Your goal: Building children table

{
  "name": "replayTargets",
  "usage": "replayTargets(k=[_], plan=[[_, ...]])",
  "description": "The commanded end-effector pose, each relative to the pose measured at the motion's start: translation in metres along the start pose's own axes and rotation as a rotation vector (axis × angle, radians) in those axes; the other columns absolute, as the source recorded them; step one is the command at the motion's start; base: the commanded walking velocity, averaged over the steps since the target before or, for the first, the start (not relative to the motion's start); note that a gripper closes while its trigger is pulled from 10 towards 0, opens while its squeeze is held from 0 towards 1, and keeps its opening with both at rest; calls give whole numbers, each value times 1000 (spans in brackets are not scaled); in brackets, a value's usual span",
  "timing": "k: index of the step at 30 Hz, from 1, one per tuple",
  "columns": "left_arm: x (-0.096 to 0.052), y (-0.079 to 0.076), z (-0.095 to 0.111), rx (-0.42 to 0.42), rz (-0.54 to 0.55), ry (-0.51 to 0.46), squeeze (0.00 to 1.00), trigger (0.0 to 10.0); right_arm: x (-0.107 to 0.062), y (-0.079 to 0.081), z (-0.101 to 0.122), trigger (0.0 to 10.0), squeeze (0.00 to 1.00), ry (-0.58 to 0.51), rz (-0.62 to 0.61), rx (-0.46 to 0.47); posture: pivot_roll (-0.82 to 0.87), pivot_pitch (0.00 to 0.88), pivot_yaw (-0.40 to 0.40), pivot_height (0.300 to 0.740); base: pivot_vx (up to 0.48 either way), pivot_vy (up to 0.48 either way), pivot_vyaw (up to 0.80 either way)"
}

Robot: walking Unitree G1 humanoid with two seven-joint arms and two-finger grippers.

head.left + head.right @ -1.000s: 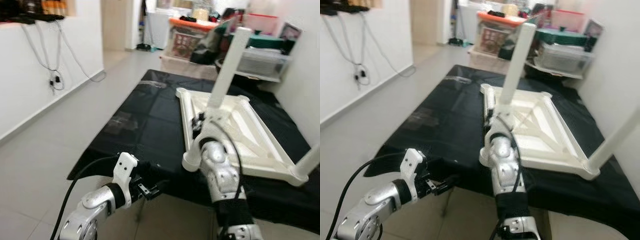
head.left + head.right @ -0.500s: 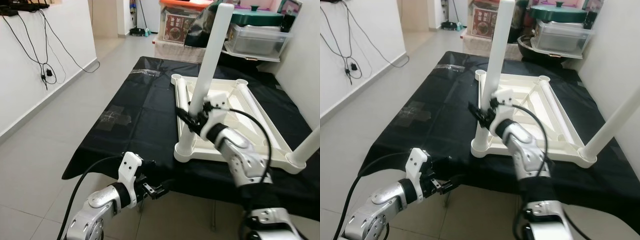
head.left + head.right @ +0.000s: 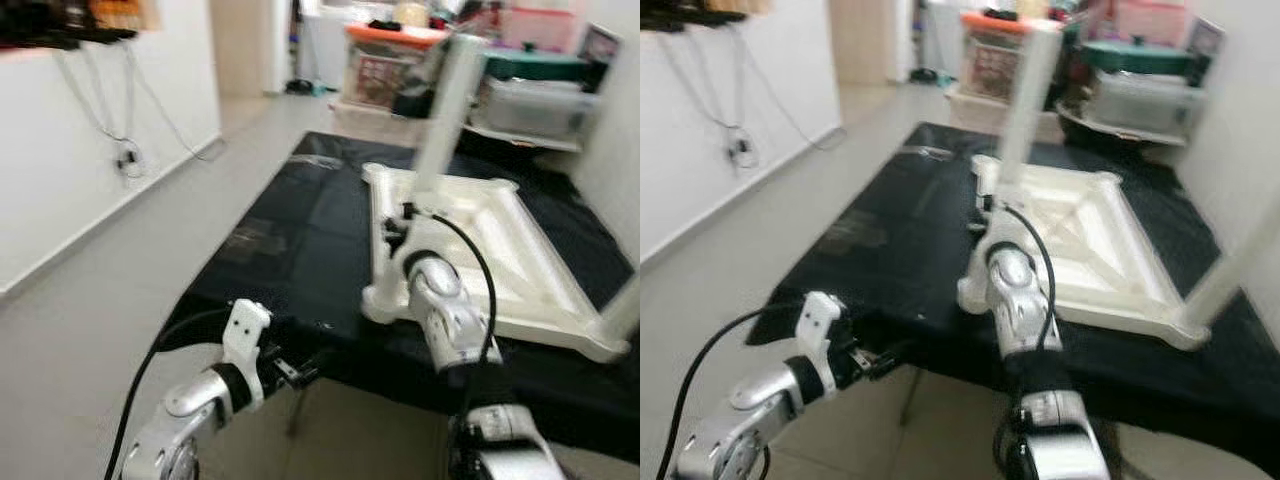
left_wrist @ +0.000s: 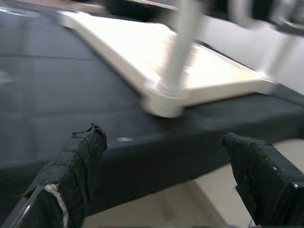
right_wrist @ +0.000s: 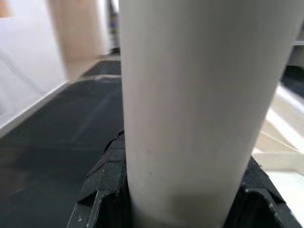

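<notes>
A white children's table top [image 3: 500,250] lies upside down on a black-covered surface [image 3: 290,240]. One white leg [image 3: 445,110] stands upright in its near-left corner socket. My right gripper [image 3: 402,224] is shut on this leg low down; in the right wrist view the leg [image 5: 199,104] sits between the black fingers [image 5: 102,185]. A second white leg [image 3: 1230,270] rises at the near-right corner. My left gripper [image 3: 300,368] hangs open at the surface's front edge, its fingers [image 4: 80,161] wide apart and holding nothing.
A white wall with dangling cables [image 3: 125,150] runs along the left, with bare tiled floor [image 3: 120,280] beside it. Storage boxes and bins [image 3: 385,70] are stacked behind the surface. A wall [image 3: 615,150] stands close on the right.
The whole picture has shifted and blurred, so the camera moved. My right gripper stays shut on the upright leg. My left gripper stays low by the front edge.
</notes>
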State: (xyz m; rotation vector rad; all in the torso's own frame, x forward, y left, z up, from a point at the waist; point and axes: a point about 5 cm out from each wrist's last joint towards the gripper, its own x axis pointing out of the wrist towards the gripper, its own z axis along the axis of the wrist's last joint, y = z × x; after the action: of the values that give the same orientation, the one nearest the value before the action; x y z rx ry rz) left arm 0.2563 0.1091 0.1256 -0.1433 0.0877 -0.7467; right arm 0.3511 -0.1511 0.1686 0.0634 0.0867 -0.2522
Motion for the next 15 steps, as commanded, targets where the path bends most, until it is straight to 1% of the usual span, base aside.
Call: replayTargets(k=[1, 2, 3, 4, 5, 6, 7, 8, 9, 11, 13, 15], plan=[[1, -4, 0, -19, -13, 1, 0, 10000, -9, -12, -44, 10000, 0, 202, -54, -64, 93, 0, -98, 740, 0, 0, 0], [1, -5, -1, -19, -22, 5, 0, 10000, -14, -1, -42, 10000, 0, 189, 26, -66, 88, 0, -94, 740, 0, 0, 0], [1, -5, -1, -19, -22, 5, 0, 10000, -14, -1, -42, 10000, 0, 189, 26, -66, 88, 0, -94, 740, 0, 0, 0], [0, -7, -2, -19, -29, 11, 0, 10000, -18, 6, -37, 10000, 0, 158, 86, -83, 80, 0, -90, 740, 0, 0, 0], [-1, -7, -3, -19, -30, 17, 0, 10000, -19, 8, -29, 10000, 0, 111, 137, -120, 75, 0, -92, 740, 0, 0, 0], [-1, -7, -3, -19, -30, 17, 0, 10000, -19, 8, -29, 10000, 0, 111, 137, -120, 75, 0, -92, 740, 0, 0, 0], [-1, -7, -4, -19, -30, 20, 0, 10000, -20, 9, -24, 10000, 0, 80, 168, -147, 75, 0, -92, 740, 0, 0, 0], [-1, -7, -5, -20, -28, 21, 0, 10000, -17, 7, -15, 10000, 1000, 40, 182, -139, 72, 0, -99, 740, 0, 0, 0], [-1, -7, -5, -20, -28, 21, 0, 10000, -17, 7, -15, 10000, 1000, 40, 182, -139, 72, 0, -99, 740, 0, 0, 0], [0, -9, -4, -29, -25, 14, 0, 10000, -9, 2, 7, 10000, 1000, -34, 229, -124, 75, 0, -108, 740, 0, 0, 0], [0, -11, -5, -33, -23, 13, 0, 10000, 0, -4, 25, 10000, 1000, -74, 266, -153, 76, 0, -112, 740, 0, 0, 0], [0, -11, -5, -33, -23, 13, 0, 10000, 0, -4, 25, 10000, 1000, -74, 266, -153, 76, 0, -112, 740, 0, 0, 0]])
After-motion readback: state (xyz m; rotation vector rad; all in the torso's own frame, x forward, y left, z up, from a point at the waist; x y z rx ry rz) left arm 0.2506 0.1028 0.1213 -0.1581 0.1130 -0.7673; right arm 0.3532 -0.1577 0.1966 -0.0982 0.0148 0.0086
